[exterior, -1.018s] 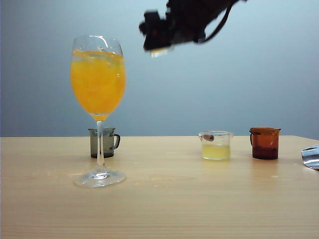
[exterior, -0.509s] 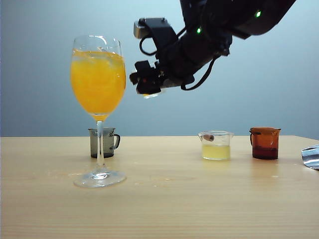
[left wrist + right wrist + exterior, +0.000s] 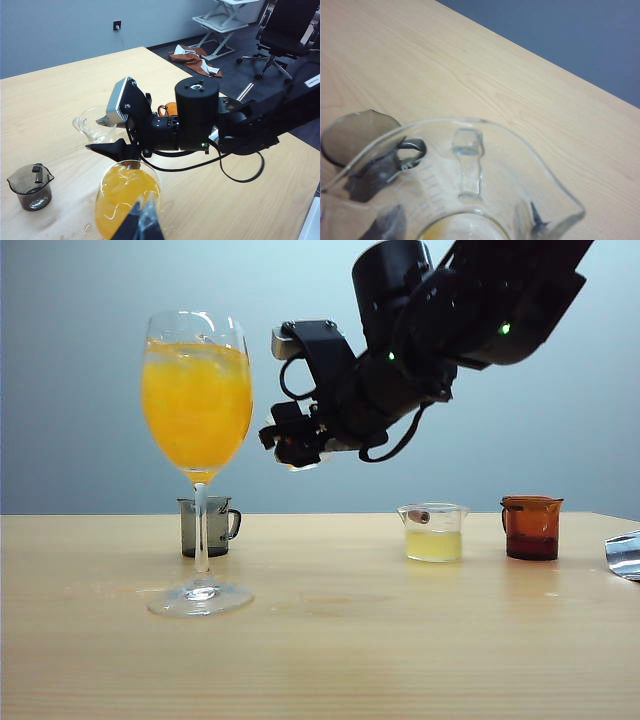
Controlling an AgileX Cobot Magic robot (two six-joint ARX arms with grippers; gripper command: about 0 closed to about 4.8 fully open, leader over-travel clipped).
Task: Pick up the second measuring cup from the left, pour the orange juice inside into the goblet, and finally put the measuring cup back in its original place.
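The right gripper [image 3: 292, 445] hangs in the air just right of the goblet's bowl, and its fingers [image 3: 387, 222] are clenched on the second measuring cup [image 3: 460, 180]. In the right wrist view the cup is clear and almost empty; only a small orange trace shows at its bottom. The goblet [image 3: 197, 420] stands on the table [image 3: 400, 640] and holds the orange juice [image 3: 196, 405] nearly to the rim. I judge the pouring is finished and the step in hand is bringing the cup back. Its place seems to be the free gap between the smoky grey cup [image 3: 208, 526] and the cup with pale yellow liquid [image 3: 433, 532]. The next move needs a level cup and a gentle descent, keeping clear of the goblet. The left gripper [image 3: 142, 220] waits close above the goblet's rim; its jaws are shut on nothing.
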